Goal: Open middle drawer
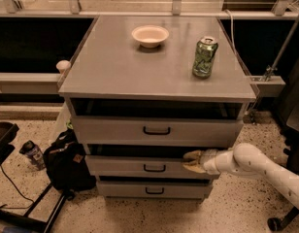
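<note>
1. Speckled floor (237,212) surrounds a grey cabinet (140,67) in the single camera view. A black bag (67,161) slumps against its left side, with a small bottle (32,153) beside it on the floor.
2. On the cabinet top I see a pale bowl (150,35) near the back and a green can (205,57) upright towards the right, well apart from each other.
3. The middle drawer (120,165) sits between the top drawer (110,130) and the lowest drawer (125,189). A dark slot shows above its front, and its black handle (154,168) is at the centre.
4. My gripper (191,161) is at the right part of that front, to the right of the handle. The white arm (266,169) reaches in from the lower right. The jaws stand apart: one finger is at the front's top lip, the other lower against the face.
5. I judge the drawer stiff and rigid, probably moderately heavy. It should slide straight on runners, so it wants a level pull outwards.
6. The flat front looks smooth and likely slippery. The top lip or the bar handle offers the only real purchase. A pull this far off-centre could rack the drawer sideways, so I would keep it slow.
7. The can looks light and could tip if the cabinet jerks.
</note>
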Controlling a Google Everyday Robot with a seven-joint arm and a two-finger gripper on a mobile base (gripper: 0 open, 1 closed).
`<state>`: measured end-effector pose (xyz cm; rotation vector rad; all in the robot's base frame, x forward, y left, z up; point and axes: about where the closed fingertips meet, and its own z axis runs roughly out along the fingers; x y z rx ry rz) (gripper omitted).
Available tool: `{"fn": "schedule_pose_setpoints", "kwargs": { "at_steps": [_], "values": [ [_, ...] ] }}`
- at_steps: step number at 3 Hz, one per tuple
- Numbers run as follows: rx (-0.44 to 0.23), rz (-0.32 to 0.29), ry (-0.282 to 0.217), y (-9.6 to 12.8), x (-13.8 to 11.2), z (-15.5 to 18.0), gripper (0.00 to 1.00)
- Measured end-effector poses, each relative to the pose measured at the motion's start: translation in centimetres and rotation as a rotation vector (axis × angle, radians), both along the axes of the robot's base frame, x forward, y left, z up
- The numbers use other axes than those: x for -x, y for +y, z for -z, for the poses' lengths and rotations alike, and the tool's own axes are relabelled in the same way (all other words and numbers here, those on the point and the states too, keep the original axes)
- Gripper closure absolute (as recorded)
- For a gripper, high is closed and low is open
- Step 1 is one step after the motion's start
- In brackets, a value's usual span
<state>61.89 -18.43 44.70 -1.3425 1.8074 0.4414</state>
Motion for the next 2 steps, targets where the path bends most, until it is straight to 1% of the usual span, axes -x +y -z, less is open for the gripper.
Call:
{"fn": "schedule_pose_setpoints", "kwargs": {
  "at_steps": [1, 2],
  "values": [
    [0.0, 0.0, 0.0, 0.0, 0.0, 0.0, 1.0],
    [-0.014, -0.007, -0.02, 0.24, 0.38, -0.14, 1.0]
  ]
}}
